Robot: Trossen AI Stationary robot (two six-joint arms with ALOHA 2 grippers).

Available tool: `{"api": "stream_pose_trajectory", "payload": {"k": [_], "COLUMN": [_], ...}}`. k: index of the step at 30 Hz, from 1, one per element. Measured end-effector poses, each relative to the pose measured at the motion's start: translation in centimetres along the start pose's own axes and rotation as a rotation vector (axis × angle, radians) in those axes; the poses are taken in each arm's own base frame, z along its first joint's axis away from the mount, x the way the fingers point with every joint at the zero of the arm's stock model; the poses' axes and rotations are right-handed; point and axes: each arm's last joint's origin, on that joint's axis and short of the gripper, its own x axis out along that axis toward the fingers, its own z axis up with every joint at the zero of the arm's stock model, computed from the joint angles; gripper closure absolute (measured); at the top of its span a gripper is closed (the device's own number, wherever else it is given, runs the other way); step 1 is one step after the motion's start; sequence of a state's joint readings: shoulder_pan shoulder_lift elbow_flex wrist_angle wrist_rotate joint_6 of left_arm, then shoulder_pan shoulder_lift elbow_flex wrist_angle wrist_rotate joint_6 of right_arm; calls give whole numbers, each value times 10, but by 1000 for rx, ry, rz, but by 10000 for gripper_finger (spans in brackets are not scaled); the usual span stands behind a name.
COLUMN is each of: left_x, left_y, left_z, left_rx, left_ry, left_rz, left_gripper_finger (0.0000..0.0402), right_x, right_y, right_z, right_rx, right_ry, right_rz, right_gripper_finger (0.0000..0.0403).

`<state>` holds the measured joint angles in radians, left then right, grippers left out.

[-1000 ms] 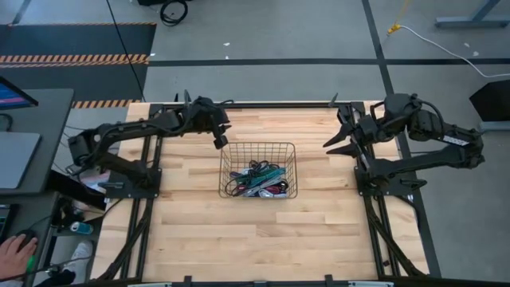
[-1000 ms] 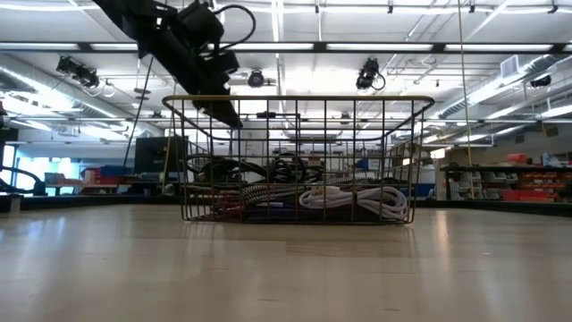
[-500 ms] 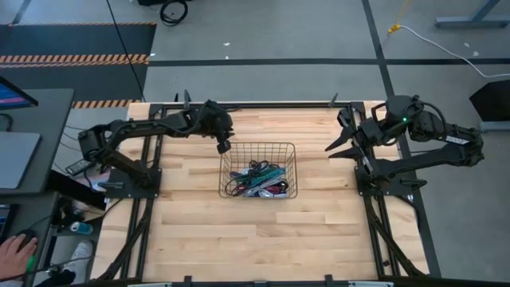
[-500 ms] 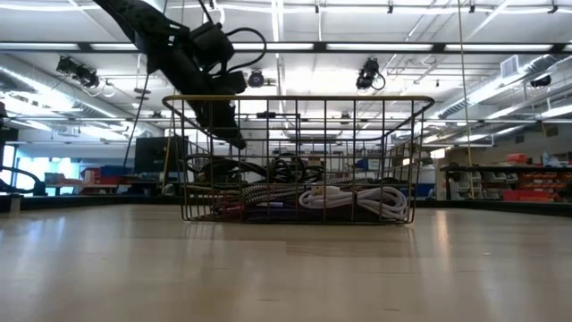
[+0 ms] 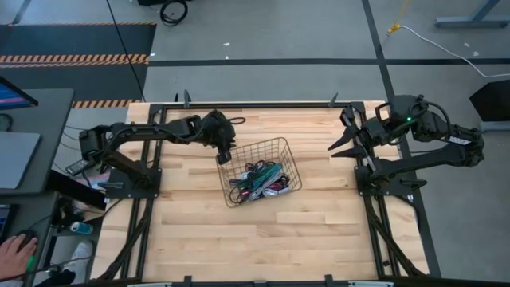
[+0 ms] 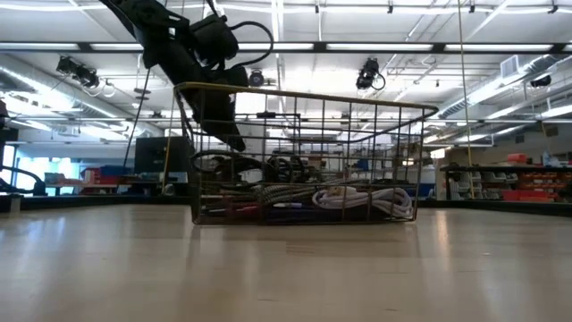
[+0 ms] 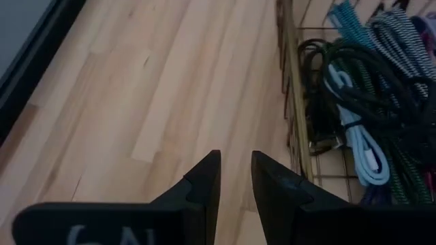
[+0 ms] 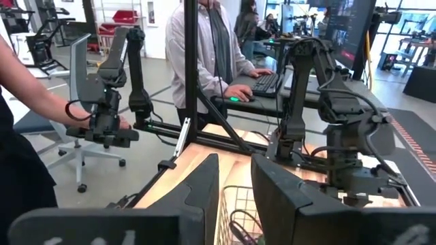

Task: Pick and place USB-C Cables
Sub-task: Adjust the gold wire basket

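Note:
The dark wire-mesh basket [image 5: 251, 144] stands on its base at the table's middle, skewed to the table edges. In it lie the USB-C cables [image 5: 259, 179], a tangle of black, teal, purple and pale bundles [image 7: 368, 102], seen through the mesh in the low view [image 6: 357, 197]. My left gripper [image 5: 224, 155] is low at the basket's far-left corner, outside the wall, fingers almost together [image 7: 236, 170]. My right gripper [image 5: 335, 142] hangs raised near the table's far right, away from the basket, with only a narrow slit between its fingers [image 8: 235, 170]. My left gripper meets the basket's left wall [image 7: 293, 116] near its far-left corner with the outer side of one finger [image 7: 283, 194]. The fingers slant down from the table's far-left side and stay outside the mesh. The basket rests on the table on its base.
Bare wood lies on the near half of the table [image 5: 263, 239] and to the left of the basket [image 7: 136, 102]. Black arm frames run along both table sides [image 5: 143, 223]. People stand at desks beyond the left edge. A person's hand [image 5: 12, 251] shows off the table's left.
My left gripper has come down and moved toward the basket's far-left corner, then on toward the near-right. The basket, square to the table before, has turned about on the table: its far-left corner has swung toward the near edge and the whole has slid slightly right.

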<state>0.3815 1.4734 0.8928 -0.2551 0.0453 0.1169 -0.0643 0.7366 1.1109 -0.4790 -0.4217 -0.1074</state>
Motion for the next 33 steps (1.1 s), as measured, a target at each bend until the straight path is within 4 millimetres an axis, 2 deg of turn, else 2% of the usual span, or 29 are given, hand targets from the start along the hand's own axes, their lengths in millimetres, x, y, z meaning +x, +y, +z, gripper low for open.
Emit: {"api": "stream_pose_trajectory", "payload": {"k": [3, 6, 8, 11, 16, 22, 25, 28, 33], "left_x": [0, 0, 0, 0, -10, -29, -31, -32, -32], "left_y": [1, 2, 2, 2, 2, 4, 4, 3, 3], "left_z": [0, 2, 3, 5, 10, 12, 9, 8, 7], "left_rx": [-1, -3, -3, -16, -26, -21, -22, -24, -24], "left_ry": [-2, -25, -34, -53, -104, -123, -100, -91, -80], "left_rz": [11, 21, 22, 23, 31, 65, 67, 65, 64], "left_gripper_finger": [312, 312, 312, 312, 312, 312, 312, 312, 312], "right_x": [-1, 0, 7, 23, 48, 70, 82, 91, 94], "right_y": [0, -4, -11, -27, -69, -125, -150, -173, -205], "right_z": [-1, -11, -19, -26, -39, -77, -99, -117, -143], "right_rx": [10, 122, 182, 195, 206, 283, 313, 322, 359], "right_ry": [11, 108, 191, 229, 225, 284, 286, 246, 199], "right_rz": [-8, -110, -152, -129, -30, 26, 80, 124, 145], "right_gripper_finger": [310, 310, 310, 310, 310, 310, 310, 310, 310]}}
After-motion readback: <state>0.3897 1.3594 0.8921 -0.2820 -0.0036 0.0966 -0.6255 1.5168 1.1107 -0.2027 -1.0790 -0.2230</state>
